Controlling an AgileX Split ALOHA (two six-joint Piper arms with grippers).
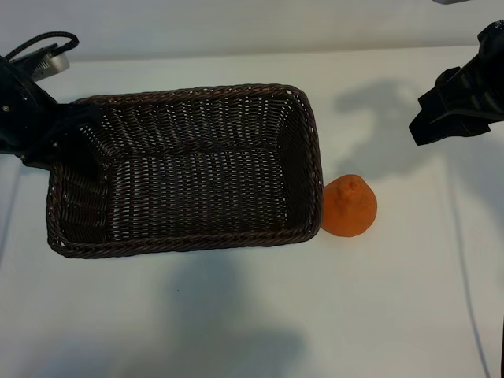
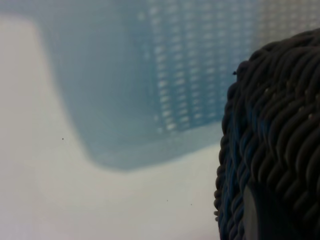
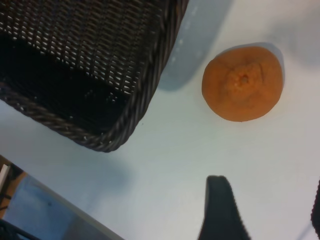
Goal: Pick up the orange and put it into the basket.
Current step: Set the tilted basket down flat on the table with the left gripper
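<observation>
The orange [image 1: 350,206] rests on the white worktop [image 1: 236,315], stem end up, just beside the outer short wall of the basket [image 1: 311,150], with a small gap between it and the rim. The right end effector [image 3: 265,210] hangs above and away from the fruit with its jaws standing wide and holding nothing; one dark finger [image 3: 220,210] shows in the right wrist view. The left end effector [image 1: 47,146] sits at the opposite end of the basket, against the woven rim; its jaws stand narrow, and they clamp the rim. Risk 1: the small gap between fruit and basket wall may block one finger, so that it strikes the rim or pushes the basket. Risk 2: the rounded fruit may roll away under off-centre contact. Risk 3: any movement of the basket by the left arm could nudge the fruit.
</observation>
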